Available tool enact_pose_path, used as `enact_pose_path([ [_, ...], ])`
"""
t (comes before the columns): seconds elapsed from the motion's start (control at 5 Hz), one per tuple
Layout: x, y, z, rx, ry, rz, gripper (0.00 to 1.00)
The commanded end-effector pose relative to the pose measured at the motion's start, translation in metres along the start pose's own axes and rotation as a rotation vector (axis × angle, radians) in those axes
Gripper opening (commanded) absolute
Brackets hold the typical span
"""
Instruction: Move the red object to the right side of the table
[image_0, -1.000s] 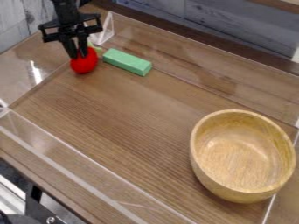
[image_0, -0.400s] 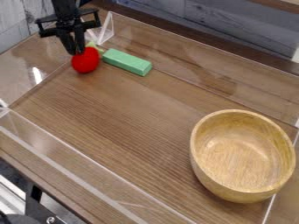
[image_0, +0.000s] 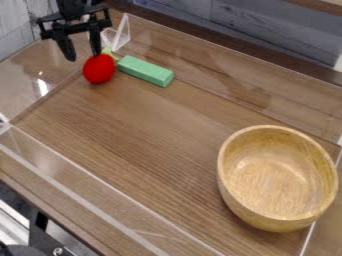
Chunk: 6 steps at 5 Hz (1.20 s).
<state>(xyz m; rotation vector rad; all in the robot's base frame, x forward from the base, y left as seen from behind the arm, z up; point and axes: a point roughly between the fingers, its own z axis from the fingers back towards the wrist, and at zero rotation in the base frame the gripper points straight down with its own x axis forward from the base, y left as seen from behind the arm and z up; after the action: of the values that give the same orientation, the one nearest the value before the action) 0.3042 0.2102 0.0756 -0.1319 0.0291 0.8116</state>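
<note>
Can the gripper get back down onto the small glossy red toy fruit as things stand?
Probably yes. The gripper hangs open just above the small glossy red toy fruit, nothing between them. The green rectangular block lies close on one side.

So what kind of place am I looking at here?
Most likely a robot test bench, not a home: a wood-grain table fenced by clear acrylic walls, with a toy red object, green block and wooden bowl laid out.

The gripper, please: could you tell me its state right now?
Gripper: open, holding nothing, just above the red object.
</note>
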Motion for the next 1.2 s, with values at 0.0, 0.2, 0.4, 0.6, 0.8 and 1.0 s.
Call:
enact_pose_path([
  [0.0,0.003,-0.011,0.037,-0.014,-0.107,-0.037,0.00],
  [0.2,0.004,-0.014,0.040,-0.012,-0.103,-0.064,0.00],
  [0.4,0.005,-0.016,0.041,0.000,-0.097,-0.098,1.00],
  [0.6,0.007,-0.017,0.040,0.014,-0.091,-0.130,1.00],
  [0.8,0.010,-0.015,0.022,0.022,-0.095,-0.059,1.00],
  [1.0,0.010,-0.015,0.003,0.031,-0.101,0.009,1.00],
])
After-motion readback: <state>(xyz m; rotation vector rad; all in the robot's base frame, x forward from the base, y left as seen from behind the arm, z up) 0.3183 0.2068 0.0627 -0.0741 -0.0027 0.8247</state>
